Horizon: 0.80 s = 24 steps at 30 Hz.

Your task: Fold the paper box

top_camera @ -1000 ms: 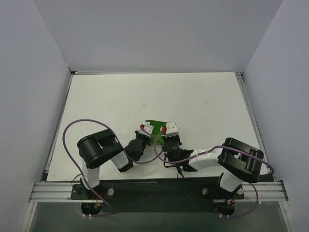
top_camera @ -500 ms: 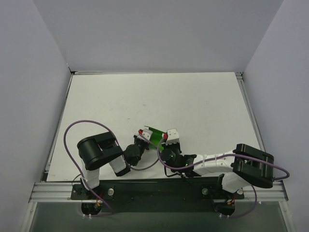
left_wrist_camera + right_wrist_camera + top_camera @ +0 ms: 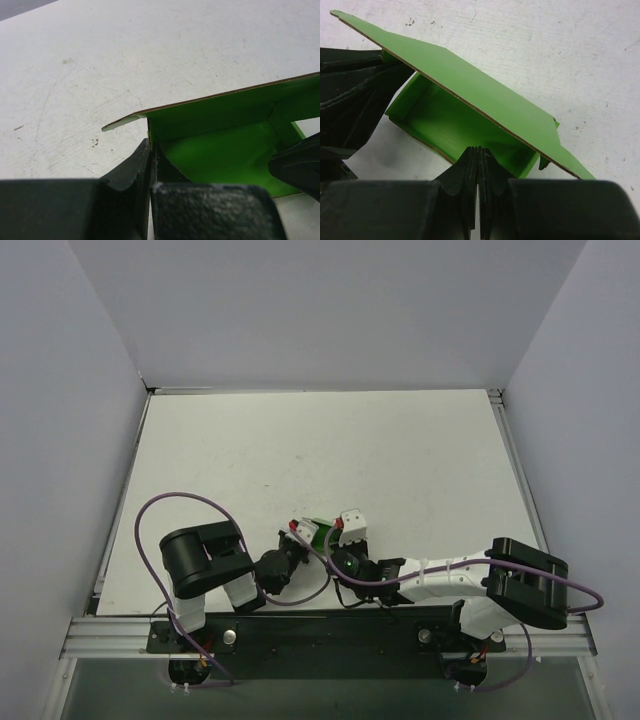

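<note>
The wide, flat white desk (image 3: 300, 440) has one small thing on its near side, just in front of the black-and-white left arm (image 3: 205, 560) and right arm (image 3: 520, 580). It is the bright green thin card paper box (image 3: 320, 531), and it sits between the two grippers, about in the middle. The black left gripper (image 3: 150, 150) is pinched tight on one short side wall of the paper box. The black right gripper (image 3: 478, 152) is closed and empty in front of the low near wall, so only the left one holds the card. The paper box looks half made: a little open tray with a big flat green lid flap (image 3: 470, 87) leaning over it, not yet pressed down. It seems to be held a bit off the desk (there is a shadow under it, but I cannot be sure). To do this step well, I think one gripper should hold its wall firm like a helper while the other moves slowly. They should not tug away from each other, because thin card can rip or bend in the wrong place. The fold should run along the crease, not across the flat part. The small pointed tab (image 3: 122, 121) at the lid's corner looks easy to squash, so it needs a soft push.
</note>
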{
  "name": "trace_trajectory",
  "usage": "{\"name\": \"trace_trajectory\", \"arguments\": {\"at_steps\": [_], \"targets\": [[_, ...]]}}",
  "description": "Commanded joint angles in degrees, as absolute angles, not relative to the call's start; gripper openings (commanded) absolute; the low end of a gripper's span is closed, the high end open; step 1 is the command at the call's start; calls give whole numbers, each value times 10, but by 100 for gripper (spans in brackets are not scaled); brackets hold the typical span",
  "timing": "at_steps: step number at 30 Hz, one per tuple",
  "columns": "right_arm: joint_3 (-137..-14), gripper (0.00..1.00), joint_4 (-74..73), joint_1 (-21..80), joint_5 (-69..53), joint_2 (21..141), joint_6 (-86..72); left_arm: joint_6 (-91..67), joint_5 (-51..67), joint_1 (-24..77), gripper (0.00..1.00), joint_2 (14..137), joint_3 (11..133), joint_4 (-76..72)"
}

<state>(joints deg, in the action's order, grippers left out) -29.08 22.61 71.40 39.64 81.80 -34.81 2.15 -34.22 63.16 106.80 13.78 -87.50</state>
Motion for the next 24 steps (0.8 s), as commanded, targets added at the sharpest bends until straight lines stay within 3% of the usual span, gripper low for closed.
{"name": "trace_trajectory", "arguments": {"at_steps": [1,5,8,9,12,18,20,24], "targets": [[-306,0,188,723,390,791,-373,3,-323,650,0,1100,105,-954],[-313,0,174,743,403,767,-351,5,-339,651,0,1102,105,-954],[-323,19,148,776,423,738,-332,11,-343,650,0,1102,105,-954],[-324,30,130,788,425,730,-336,11,-343,650,0,1101,105,-954],[-324,41,90,802,432,693,-352,14,-343,650,0,1104,106,-954],[-328,54,13,809,452,593,-395,16,-348,650,0,1105,105,-954],[-326,56,4,787,447,555,-415,17,-348,650,0,1105,105,-954],[-328,62,3,679,310,512,-468,19,-346,651,0,1106,105,-954]]}}
